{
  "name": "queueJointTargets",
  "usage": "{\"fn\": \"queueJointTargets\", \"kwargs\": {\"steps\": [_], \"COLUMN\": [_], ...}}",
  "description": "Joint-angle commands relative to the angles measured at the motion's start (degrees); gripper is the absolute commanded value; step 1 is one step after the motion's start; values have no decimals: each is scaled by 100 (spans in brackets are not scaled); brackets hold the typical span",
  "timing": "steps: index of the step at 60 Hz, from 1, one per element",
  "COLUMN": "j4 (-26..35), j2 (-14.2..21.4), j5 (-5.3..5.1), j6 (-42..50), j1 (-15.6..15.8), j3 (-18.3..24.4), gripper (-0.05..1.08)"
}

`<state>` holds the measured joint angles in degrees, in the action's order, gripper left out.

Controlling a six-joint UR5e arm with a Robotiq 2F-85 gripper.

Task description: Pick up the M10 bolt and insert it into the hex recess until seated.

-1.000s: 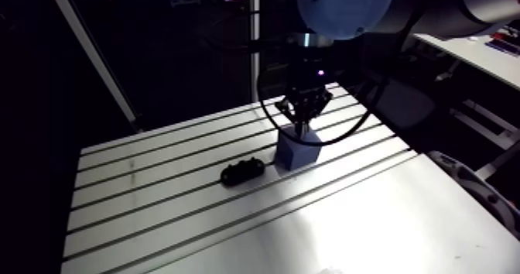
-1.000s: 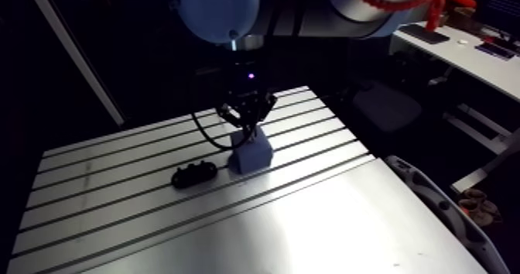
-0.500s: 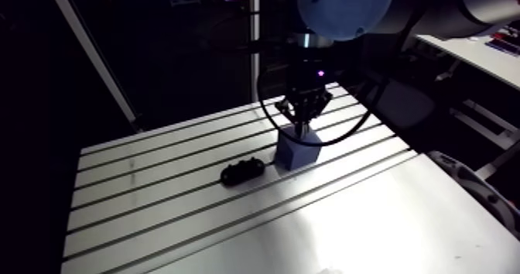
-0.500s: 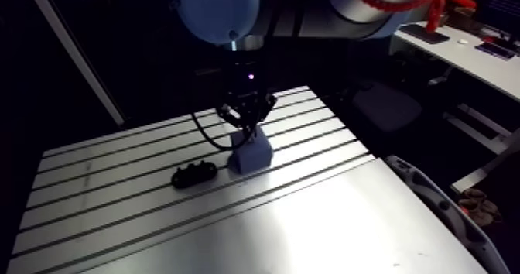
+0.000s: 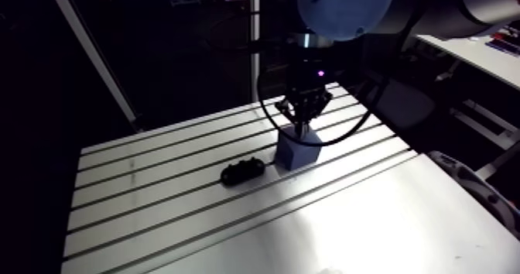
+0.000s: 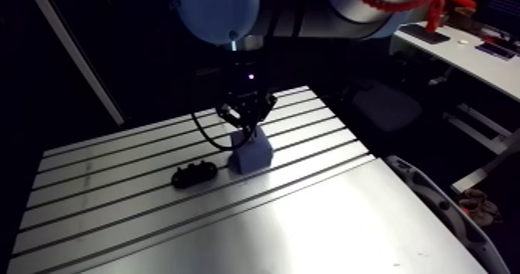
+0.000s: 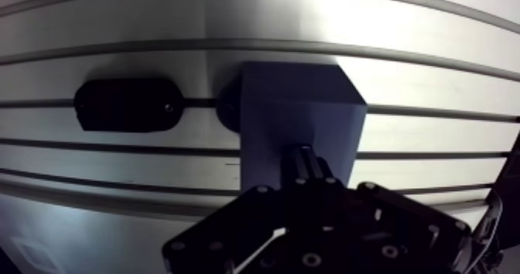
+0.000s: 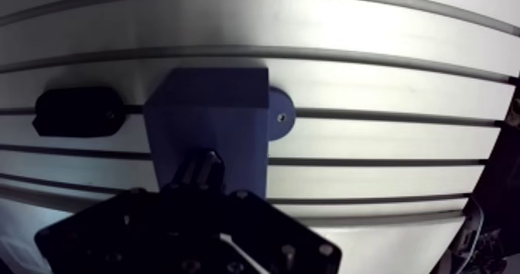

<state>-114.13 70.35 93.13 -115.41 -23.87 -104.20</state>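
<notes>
Wrist view: claw [image 7: 307, 162] clamped M10 bolt [image 8: 203, 162] over blue block [image 7: 298, 99]; seating likely needed vert. alignment, slow push.

- The room is dim: in the arm view the left of the frame and everything behind the bench [image 5: 155, 207] are almost black.
- The bench is brightest toward the lower right of the frame, a pale sheen with glare at the bottom centre.
- The blue block [image 5: 298, 152] catches light on top. The black piece [image 5: 242, 171] beside it is only a flat silhouette.
- A small pink light [image 5: 319, 74] glows on the wrist.
- In the wrist view the bench glares white between its slots. The gripper [image 7: 306, 169] is an unlit dark mass, and the slots bow into curves.
</notes>
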Motion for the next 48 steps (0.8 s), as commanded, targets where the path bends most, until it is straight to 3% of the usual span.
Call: {"fn": "queueJointTargets", "kwargs": {"steps": [1,48], "j4": [0,0], "j2": [0,-9], "j5": [0,8], "j6": [-4,5], "j1": [-4,-4], "j3": [0,-26], "gripper": [108,108]}}
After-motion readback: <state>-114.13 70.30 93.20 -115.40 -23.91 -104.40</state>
